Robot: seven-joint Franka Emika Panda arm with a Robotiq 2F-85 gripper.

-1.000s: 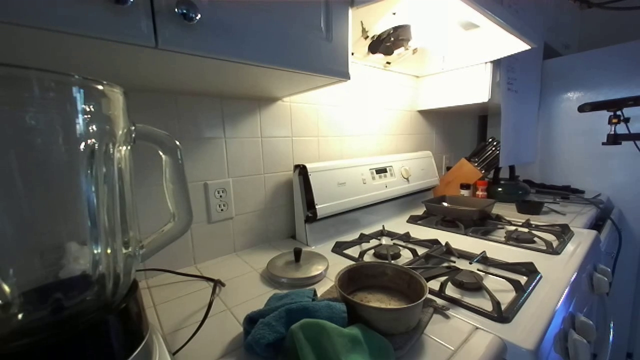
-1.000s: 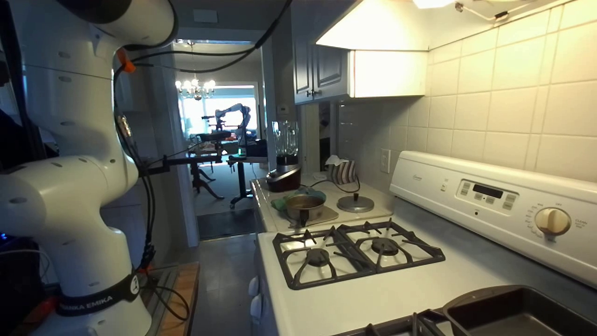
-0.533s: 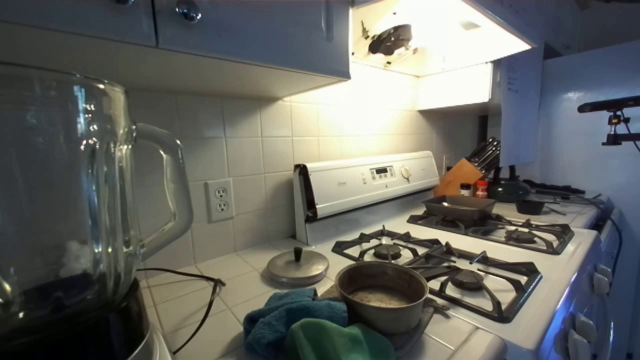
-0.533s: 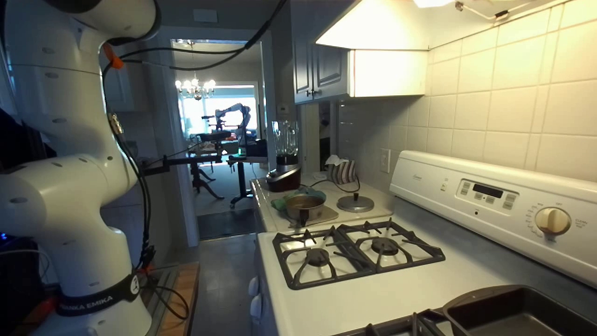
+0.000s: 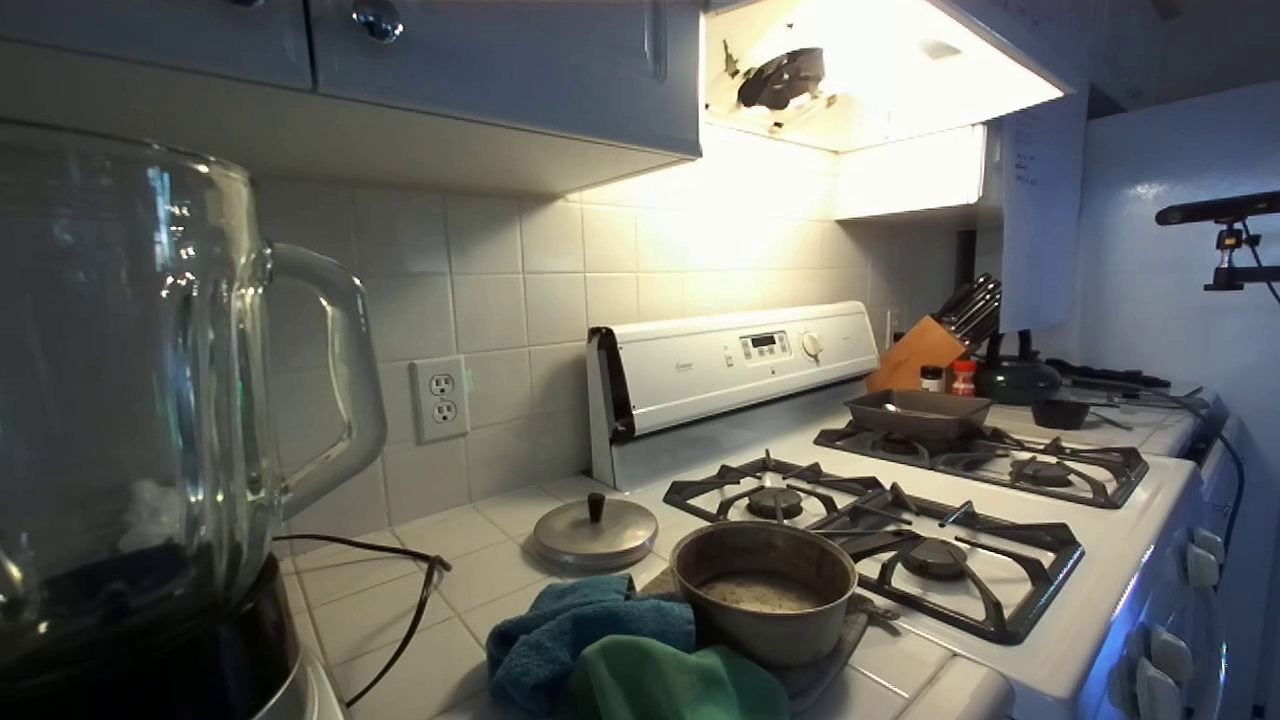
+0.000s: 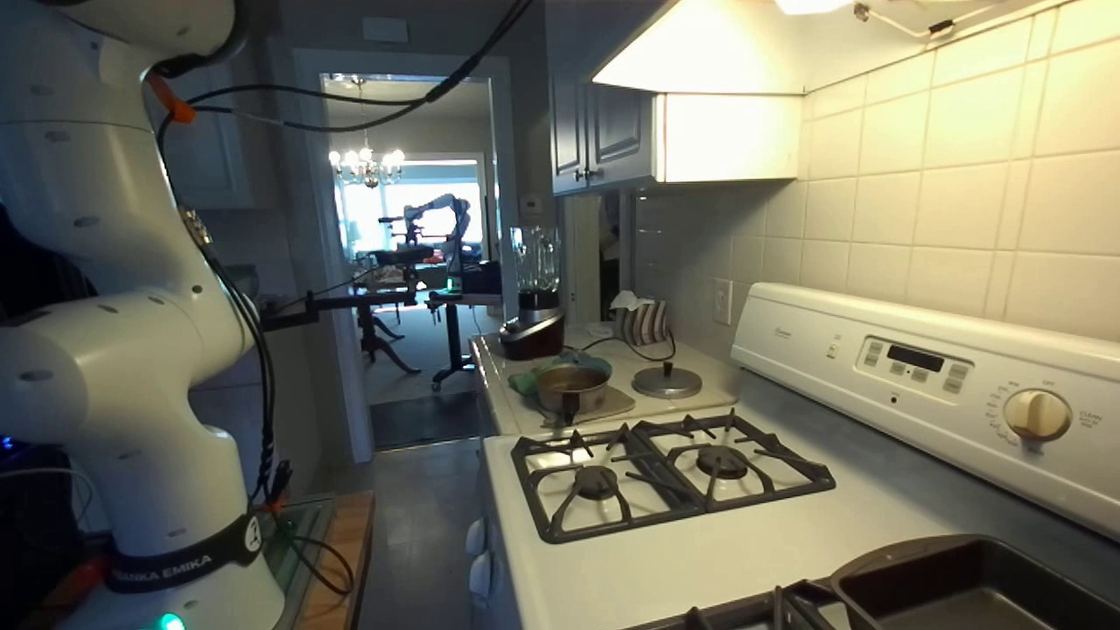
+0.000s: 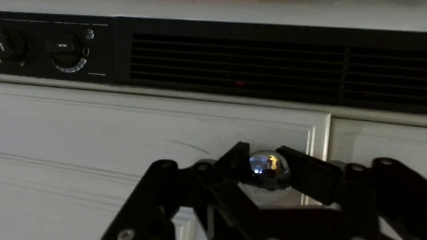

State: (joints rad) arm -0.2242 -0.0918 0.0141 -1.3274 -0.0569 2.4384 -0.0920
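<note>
The knob [image 7: 268, 170] is mirror silver with blue and amber reflections. The hand [image 7: 264, 158], on both sides of the knob, is black. The cabinet door [image 7: 116, 133] behind the knob is off-white; the grille [image 7: 233, 55] near the knob is black with parallel lines. The stove [image 6: 647, 560] is white. The towel [image 5: 590, 635] is blue, the cloth [image 5: 675, 685] green. The worktop [image 5: 480, 560] has a pale tile grid.

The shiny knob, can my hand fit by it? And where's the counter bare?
No room at the shiny knob: the jaws hug both sides. In the wrist view, the cabinet door is bare between them and the black vent. The counter is bare between the lid and the black cord. The blue towel and green cloth crowd the pot.
</note>
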